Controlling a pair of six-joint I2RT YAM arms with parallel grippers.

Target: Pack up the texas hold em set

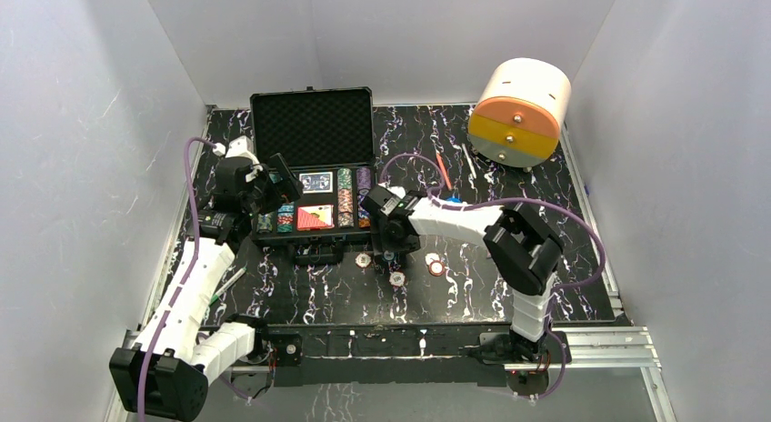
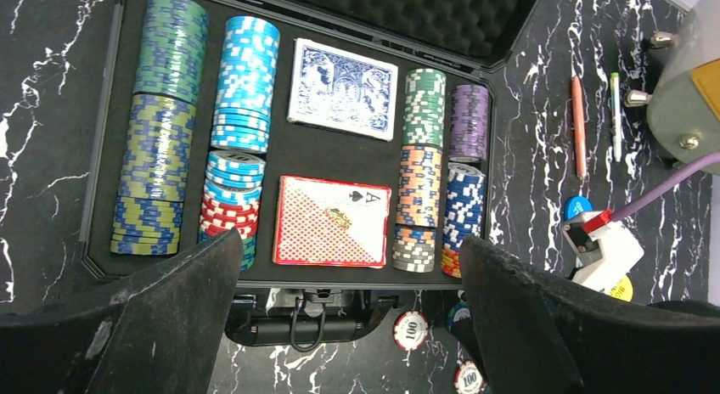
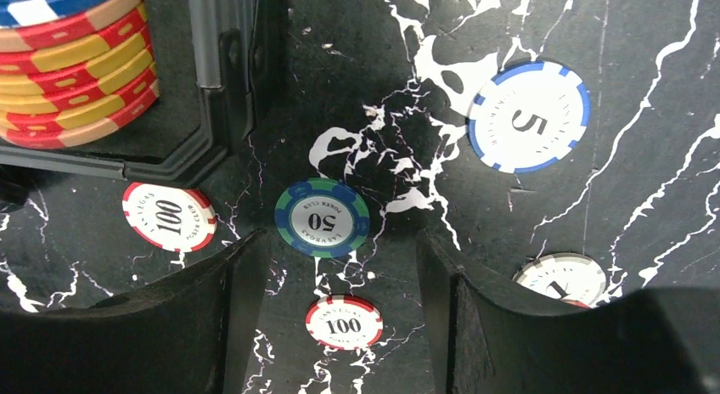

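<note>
The 50 chip (image 3: 323,217) lies flat on the counter (image 3: 654,165), just off the case's (image 1: 314,126) front right corner. Two 100 chips (image 3: 169,216) and a 5 chip (image 3: 529,116) lie near it, apart from one another. It looks like a hard, smooth, light disc with almost no height, so it will likely slip. The best hold is probably across its rim, fingertips pressed to the counter. The right hand (image 3: 335,279) points down over it, jaws spread, one on each side, holding nothing. The left hand (image 2: 352,254) hangs above the case's front edge, also spread and empty. In the case below it, rows of chips (image 2: 157,148) and two decks (image 2: 342,88) sit in the foam.
</note>
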